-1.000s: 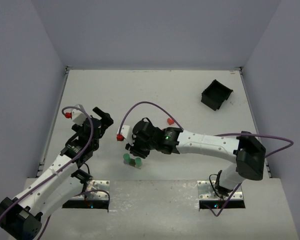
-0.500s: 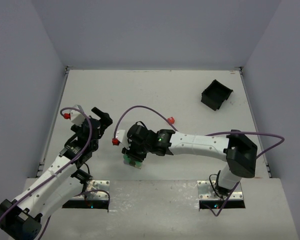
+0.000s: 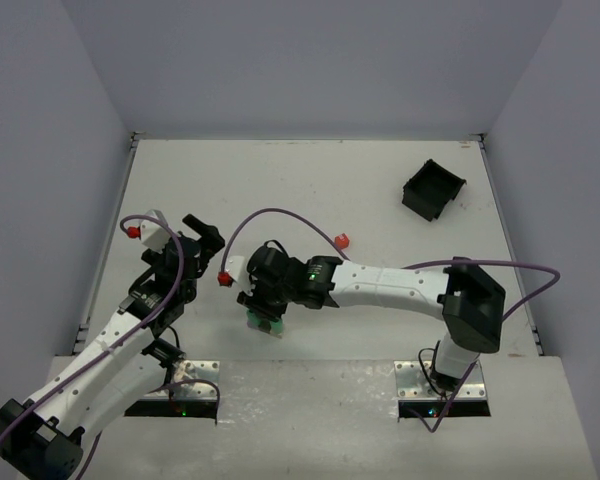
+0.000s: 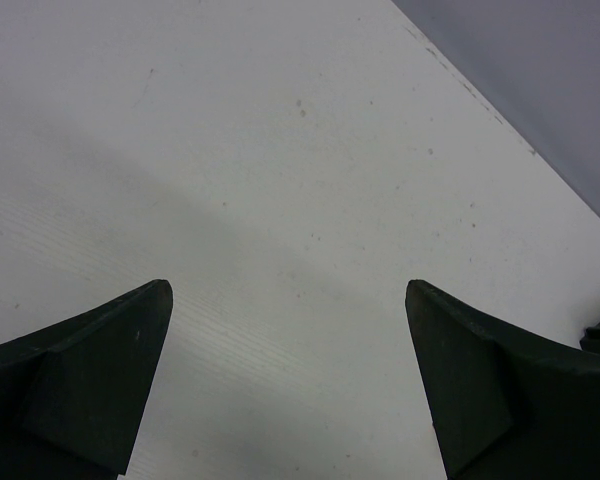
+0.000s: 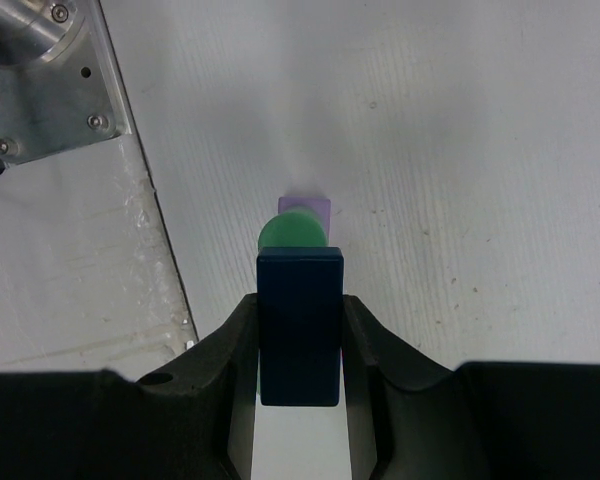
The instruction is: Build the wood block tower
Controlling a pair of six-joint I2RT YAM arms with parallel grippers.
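My right gripper point(image 5: 300, 330) is shut on a dark blue rectangular block point(image 5: 300, 325), gripped on its long sides. Right under and just beyond the block I see the round top of a green piece point(image 5: 291, 233) and a pale purple block point(image 5: 306, 208) on the table. In the top view the right gripper point(image 3: 265, 303) hangs over these green pieces point(image 3: 264, 322) near the front edge. A small red piece point(image 3: 342, 240) lies beyond the right arm. My left gripper point(image 3: 205, 240) is open and empty over bare table point(image 4: 290, 300).
A square black bin point(image 3: 433, 189) stands at the back right. The metal base plate point(image 5: 40, 80) of the arm mount lies close to the left of the green piece. Grey walls enclose the table on three sides.
My right gripper has moved left and toward the near edge with the blue block, ending over the green pieces. The left arm has barely moved.
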